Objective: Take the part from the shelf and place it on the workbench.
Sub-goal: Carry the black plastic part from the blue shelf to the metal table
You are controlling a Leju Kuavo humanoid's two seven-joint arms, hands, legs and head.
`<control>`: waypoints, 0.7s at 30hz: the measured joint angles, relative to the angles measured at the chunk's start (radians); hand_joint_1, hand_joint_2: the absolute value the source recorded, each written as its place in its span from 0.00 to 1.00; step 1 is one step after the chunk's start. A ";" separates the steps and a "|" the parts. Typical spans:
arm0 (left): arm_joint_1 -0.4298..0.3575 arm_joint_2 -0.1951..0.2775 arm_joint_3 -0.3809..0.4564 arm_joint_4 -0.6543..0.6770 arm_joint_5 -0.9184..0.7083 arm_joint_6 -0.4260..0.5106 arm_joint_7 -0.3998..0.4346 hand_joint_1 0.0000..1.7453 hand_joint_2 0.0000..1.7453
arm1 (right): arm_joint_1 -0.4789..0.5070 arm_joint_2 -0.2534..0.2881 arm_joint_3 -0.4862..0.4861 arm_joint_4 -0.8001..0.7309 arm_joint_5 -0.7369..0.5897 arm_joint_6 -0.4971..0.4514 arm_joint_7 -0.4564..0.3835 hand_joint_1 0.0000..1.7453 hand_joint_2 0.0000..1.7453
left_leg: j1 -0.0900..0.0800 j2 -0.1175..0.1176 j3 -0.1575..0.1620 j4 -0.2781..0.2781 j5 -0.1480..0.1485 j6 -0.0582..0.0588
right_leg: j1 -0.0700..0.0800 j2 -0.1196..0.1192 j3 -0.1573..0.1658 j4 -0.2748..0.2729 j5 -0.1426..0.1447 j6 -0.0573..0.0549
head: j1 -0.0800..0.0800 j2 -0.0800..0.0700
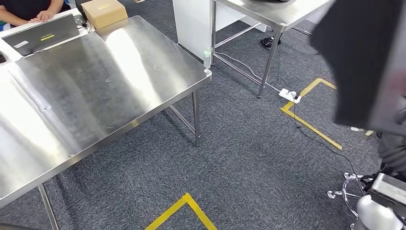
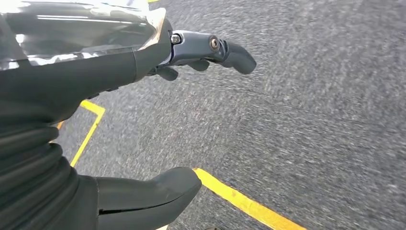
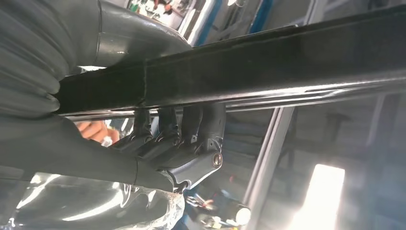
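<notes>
The part is a long dark flat piece with a shiny edge. My right hand grips it, fingers curled over one edge and thumb on the other side. In the head view a big dark blurred slab stands close to the camera at the right, apparently the same part, above my silver right arm. The steel workbench lies to the left, its top bare near me. My left hand hangs over the grey carpet, thumb and fingers apart, holding nothing.
A cardboard box and a grey flat device sit at the workbench's far end, where a person's hands rest. A second steel table stands at the back. A power strip, yellow floor tape and a chair base lie on the carpet.
</notes>
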 joint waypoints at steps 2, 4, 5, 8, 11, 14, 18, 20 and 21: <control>-0.002 0.001 0.000 0.000 0.000 0.001 0.000 0.00 1.00 | -0.001 0.001 0.000 0.000 0.000 0.001 0.000 1.00 1.00 | -0.001 0.061 -0.048 0.102 -0.057 -0.006 | 0.003 -0.022 0.000 -0.001 0.000 -0.012 | -0.005 0.000; -0.004 0.001 -0.001 0.000 0.000 0.001 0.000 0.00 1.00 | -0.001 0.002 0.000 0.000 0.000 0.002 0.000 1.00 1.00 | 0.000 0.091 -0.112 0.232 -0.112 -0.010 | 0.010 -0.045 -0.002 -0.001 -0.002 -0.017 | -0.007 0.000; -0.004 0.000 -0.001 0.000 0.000 0.000 0.000 0.00 1.00 | -0.001 0.003 0.000 0.000 0.001 0.002 0.000 1.00 1.00 | 0.000 0.095 -0.127 0.264 -0.118 -0.009 | 0.013 -0.058 -0.002 -0.001 -0.002 -0.018 | -0.007 0.000; -0.002 0.000 -0.001 0.000 0.000 -0.005 -0.004 0.00 1.00 | 0.000 0.007 0.000 -0.001 0.004 0.000 0.000 1.00 1.00 | -0.005 0.118 -0.053 0.132 -0.042 0.010 | 0.020 -0.091 0.003 -0.001 -0.006 -0.022 | -0.007 0.000; -0.005 0.002 -0.001 -0.001 -0.002 -0.010 -0.012 0.00 1.00 | 0.004 0.013 -0.002 -0.006 0.010 -0.002 0.000 1.00 1.00 | -0.023 0.172 0.019 -0.007 -0.007 0.033 | 0.029 -0.120 0.007 -0.001 -0.011 -0.016 | -0.006 0.000; -0.004 0.003 -0.002 -0.002 -0.004 -0.019 -0.025 0.00 1.00 | 0.010 0.022 -0.003 -0.013 0.017 -0.006 0.000 1.00 1.00 | -0.028 0.146 0.022 -0.024 -0.001 0.044 | 0.029 -0.138 0.012 -0.002 -0.016 -0.002 | -0.007 0.000; -0.003 0.002 -0.002 -0.005 -0.011 -0.028 -0.044 0.00 1.00 | 0.040 0.031 -0.018 -0.028 0.019 -0.019 -0.002 1.00 1.00 | -0.014 0.100 0.033 -0.045 0.016 0.058 | 0.025 -0.040 -0.064 0.164 -0.096 -0.004 | -0.003 0.000; -0.002 0.002 -0.003 -0.005 -0.014 -0.029 -0.049 0.00 1.00 | 0.063 0.037 -0.028 -0.036 0.020 -0.022 -0.003 1.00 1.00 | -0.013 0.071 0.032 -0.044 0.016 0.059 | 0.023 -0.025 -0.117 0.263 -0.124 0.002 | -0.002 0.000; -0.002 0.002 -0.003 -0.005 -0.016 -0.030 -0.050 0.00 1.00 | 0.072 0.041 -0.033 -0.040 0.019 -0.022 -0.002 1.00 1.00 | -0.012 0.057 0.032 -0.043 0.016 0.058 | 0.021 -0.024 -0.121 0.263 -0.116 0.010 | -0.002 0.000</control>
